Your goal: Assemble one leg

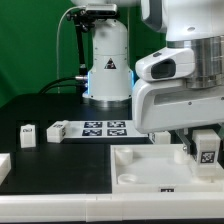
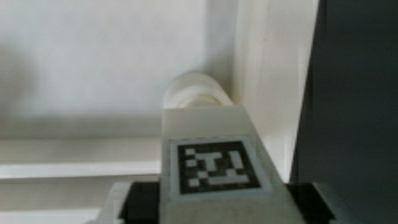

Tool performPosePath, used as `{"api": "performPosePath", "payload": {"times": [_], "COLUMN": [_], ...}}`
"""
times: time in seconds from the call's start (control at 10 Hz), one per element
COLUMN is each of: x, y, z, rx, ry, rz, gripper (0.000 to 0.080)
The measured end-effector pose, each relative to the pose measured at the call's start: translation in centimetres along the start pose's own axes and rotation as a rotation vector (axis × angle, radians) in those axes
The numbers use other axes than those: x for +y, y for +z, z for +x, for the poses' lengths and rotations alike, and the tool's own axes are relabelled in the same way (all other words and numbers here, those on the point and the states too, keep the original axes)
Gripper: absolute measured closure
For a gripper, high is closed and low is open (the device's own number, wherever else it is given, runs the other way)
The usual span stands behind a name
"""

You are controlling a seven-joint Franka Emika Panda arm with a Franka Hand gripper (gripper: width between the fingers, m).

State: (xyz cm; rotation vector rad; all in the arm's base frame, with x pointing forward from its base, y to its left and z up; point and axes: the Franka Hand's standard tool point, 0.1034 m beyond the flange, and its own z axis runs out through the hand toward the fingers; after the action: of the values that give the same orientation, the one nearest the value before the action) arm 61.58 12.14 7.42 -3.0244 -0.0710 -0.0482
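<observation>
The gripper is closed on the leg. In the wrist view the leg sits between the two grey fingers, which press against its two sides, and the gripper lets the square black-and-white tag on the leg face the camera. The leg's rounded end points away from the wrist camera, toward the white surface below it.

Position of the leg: in the exterior view it hangs in the gripper over the corner of the large white panel at the exterior view's right. In the wrist view the panel fills the background behind the leg, and the black table shows just beside the panel's edge. Whether the leg's end touches the panel cannot be determined from either view.

Other parts on the black table:
- The marker board lies flat in front of the robot base.
- A first loose block with a tag stands well apart from the panel, toward the exterior view's left.
- A second loose block lies just beside the marker board's end on the exterior view's left.
- A white part is cut off by the edge at the exterior view's left.
</observation>
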Motion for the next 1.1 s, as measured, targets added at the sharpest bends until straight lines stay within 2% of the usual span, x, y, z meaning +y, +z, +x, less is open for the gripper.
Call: {"api": "performPosePath", "payload": {"times": [0.3, 0.7, 1.1], "x": [0.04, 0.44, -0.38], "y": [0.00, -0.04, 0.16], "z": [0.01, 0.21, -0.50], "rx": [0.000, 0.023, 0.028], "ry": [0.059, 0.498, 0.971], "rz": [0.003, 0.011, 0.016], "gripper": [0.0506, 0.0506, 0.0506]}}
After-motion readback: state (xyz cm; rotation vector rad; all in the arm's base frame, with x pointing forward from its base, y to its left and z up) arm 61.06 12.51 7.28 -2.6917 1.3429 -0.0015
